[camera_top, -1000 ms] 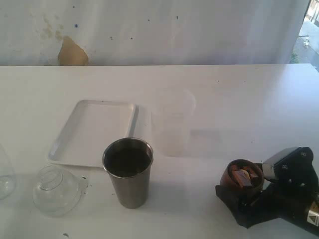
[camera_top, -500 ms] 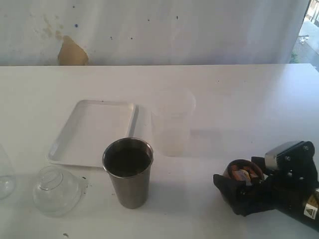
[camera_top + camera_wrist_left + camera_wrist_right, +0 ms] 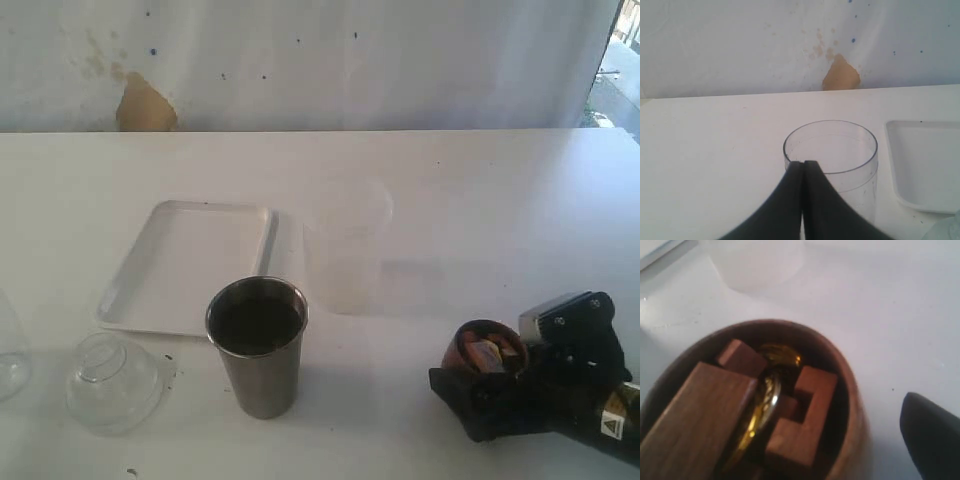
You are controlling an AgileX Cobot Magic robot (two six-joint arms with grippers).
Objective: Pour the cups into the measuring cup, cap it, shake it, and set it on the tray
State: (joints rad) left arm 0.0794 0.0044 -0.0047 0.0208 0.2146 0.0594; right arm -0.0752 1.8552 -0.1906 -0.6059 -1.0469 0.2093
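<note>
The reddish-brown wooden cup stands at the front right and holds wooden blocks and a gold ring. My right gripper is open around it, and one black finger stands a little clear of the cup wall. The steel tumbler stands upright at front centre. The clear measuring cup stands just beyond my left gripper, which is shut on nothing. Only a sliver of the measuring cup shows at the exterior view's left edge. The white tray lies behind the tumbler.
A frosted plastic cup stands to the right of the tray. A clear domed top lies at the front left. The tray corner sits beside the measuring cup. A stained wall rises behind the table's far edge.
My right gripper's body has shifted slightly left and settled closer around the wooden cup. The cup and everything else stayed put.
</note>
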